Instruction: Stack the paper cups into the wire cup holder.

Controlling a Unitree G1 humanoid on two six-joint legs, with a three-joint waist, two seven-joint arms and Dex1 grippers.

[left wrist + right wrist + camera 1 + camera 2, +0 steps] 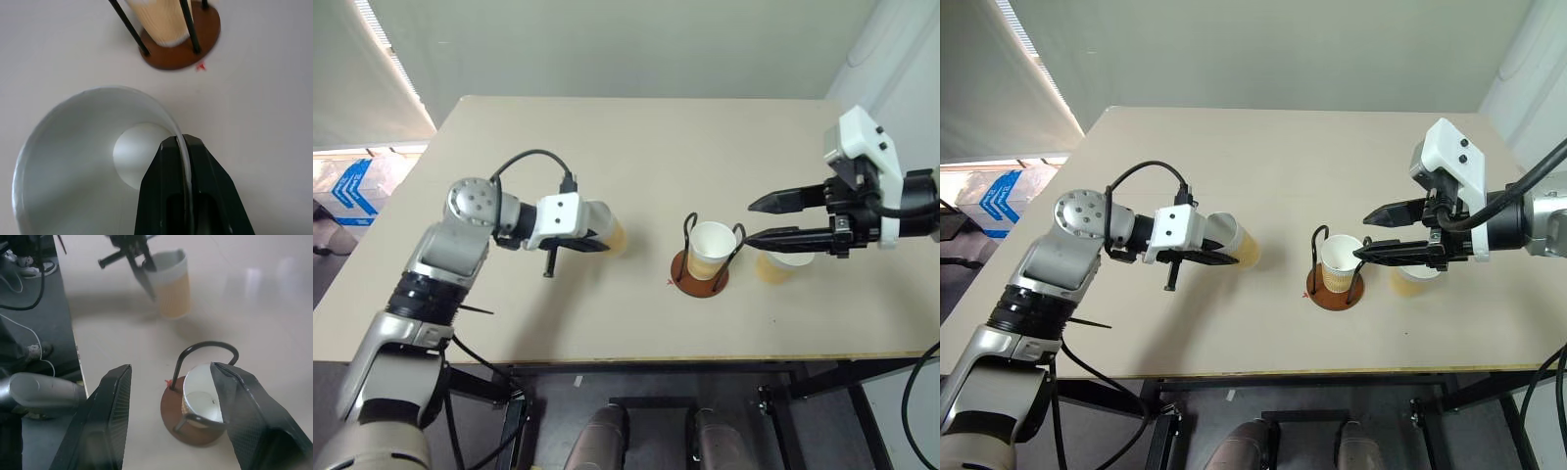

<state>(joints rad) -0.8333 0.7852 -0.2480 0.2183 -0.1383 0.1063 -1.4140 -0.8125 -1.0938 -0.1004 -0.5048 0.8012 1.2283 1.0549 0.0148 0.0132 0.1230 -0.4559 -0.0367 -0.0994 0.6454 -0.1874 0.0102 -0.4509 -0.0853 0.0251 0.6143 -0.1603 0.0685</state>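
- Paper cups, tan-yellow outside and white inside, are my job here: one [712, 251] already stands upright in the wire cup holder [700, 275], a reddish-brown disc base with thin black wire loops, right of the table's middle.
- My left gripper [185, 143] has its two black fingers pinched shut on the rim wall of a second tan paper cup [1237, 242], one finger inside and one outside. I judge that grip suits lifting it mouth-up for nesting.
- That cup sits left of the holder, well apart from it, so a carry to the right is still needed.
- My right gripper [753, 222] hovers above the right side of the holder with its jaws spread apart and nothing between them.
- A third tan paper cup [782, 263] stands on the pale beige table [636, 147] just right of the holder, beneath the right fingers, probably next in line.
- Risk I see: the thin rim may buckle under the pinch.
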